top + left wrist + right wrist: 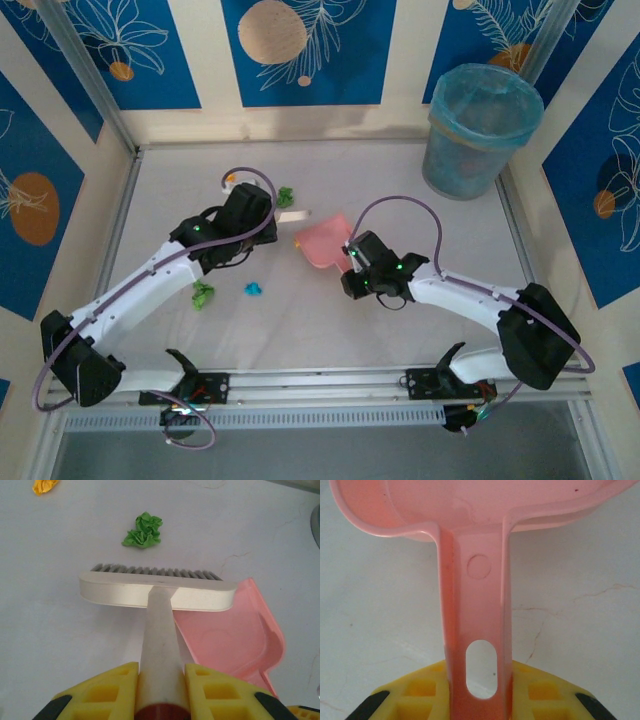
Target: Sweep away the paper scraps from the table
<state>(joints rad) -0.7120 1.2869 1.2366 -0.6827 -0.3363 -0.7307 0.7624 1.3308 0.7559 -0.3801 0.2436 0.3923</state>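
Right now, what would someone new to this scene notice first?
The left claw is shut on a cream brush, its bristles just short of a green paper scrap. Beside the brush, the right claw holds a pink dustpan by its handle. A teal bin stands at the far right corner of the table.

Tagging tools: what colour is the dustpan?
Pink dustpan, clearest from the right wrist.

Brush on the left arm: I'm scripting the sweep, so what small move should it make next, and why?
Probably reach the brush just beyond the green scrap, which lies ahead of the bristles; the left gripper holds the brush, and the right gripper holds the dustpan beside it.
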